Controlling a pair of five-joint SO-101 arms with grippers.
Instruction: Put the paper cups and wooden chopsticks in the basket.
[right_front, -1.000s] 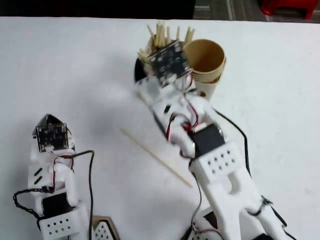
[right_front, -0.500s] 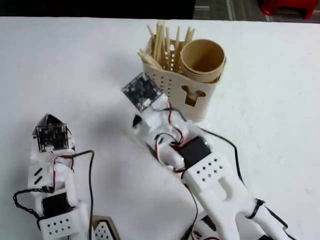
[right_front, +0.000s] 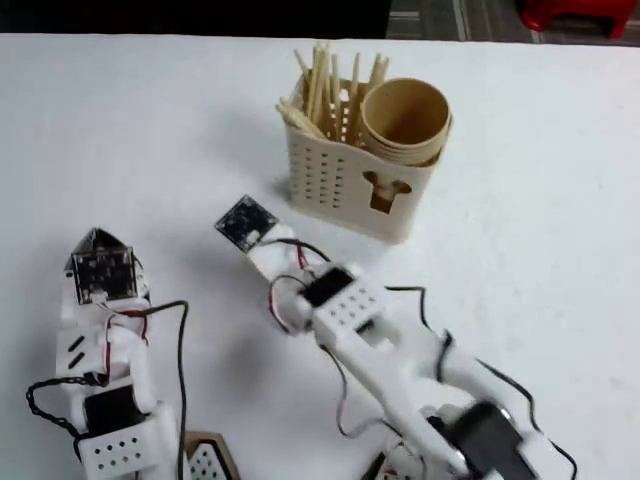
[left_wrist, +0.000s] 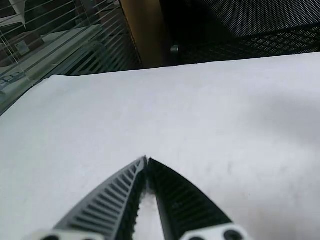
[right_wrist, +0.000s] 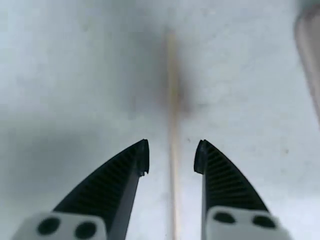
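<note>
A cream perforated basket (right_front: 340, 185) stands at the table's far middle, holding stacked paper cups (right_front: 405, 118) and several wooden chopsticks (right_front: 325, 78) upright. One loose chopstick (right_wrist: 172, 100) lies flat on the white table. My right gripper (right_wrist: 171, 157) hangs open just above it, one finger on each side, not touching it. In the high view the right arm (right_front: 340, 310) covers that chopstick, in front of the basket. My left gripper (left_wrist: 146, 161) is shut on nothing at the near left (right_front: 100, 262).
The white table (right_front: 540, 230) has free room right of the basket and across its far left. A dark floor and a red object (right_front: 575, 12) lie beyond the far edge. Cables trail from both arm bases at the near edge.
The right arm drew back from the basket and swung down and left over the loose chopstick, now hiding it in the high view. The left arm has not moved.
</note>
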